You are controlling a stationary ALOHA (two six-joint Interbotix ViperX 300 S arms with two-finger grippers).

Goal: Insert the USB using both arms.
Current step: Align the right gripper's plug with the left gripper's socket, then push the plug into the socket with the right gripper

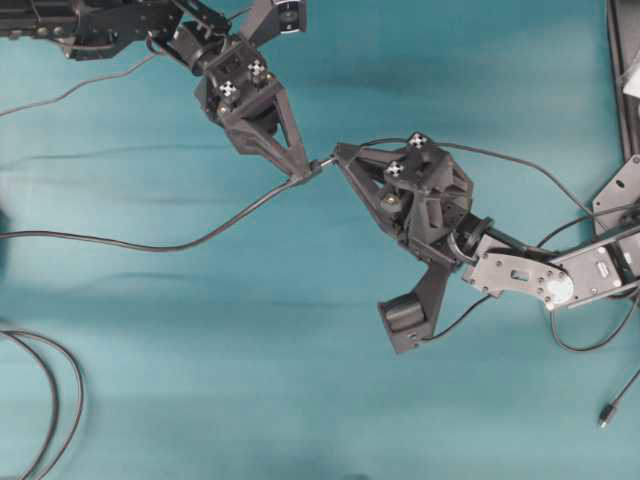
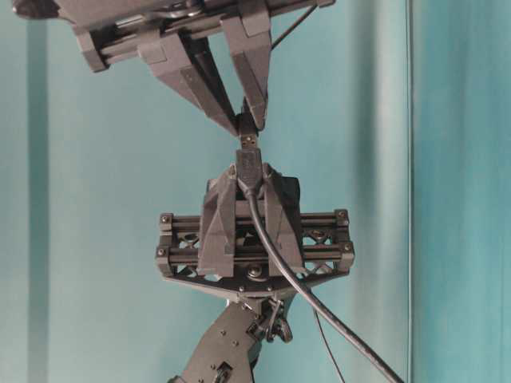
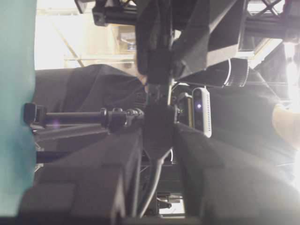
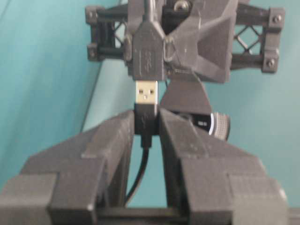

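The USB is a thin black cable ending in a silvery plug (image 4: pixel 146 93) with a dark collar (image 4: pixel 146 119). My right gripper (image 4: pixel 146 116) is shut on that collar. My left gripper (image 3: pixel 159 119) is shut on the dark rounded socket (image 4: pixel 147 56) of a thicker cable (image 1: pixel 200 240). In the overhead view the left gripper (image 1: pixel 303 176) and the right gripper (image 1: pixel 340 153) meet tip to tip, with the plug (image 1: pixel 326 161) between them. The plug's tip is at the socket's mouth and most of its metal still shows. In the table-level view the plug (image 2: pixel 248 142) sits just above the socket (image 2: pixel 247 169).
A doubled looped black cable (image 1: pixel 50 400) lies at the lower left. A loose cable end (image 1: pixel 604 415) lies at the lower right. A thin cable (image 1: pixel 80 88) runs along the upper left. Dark equipment (image 1: pixel 625 60) stands at the right edge.
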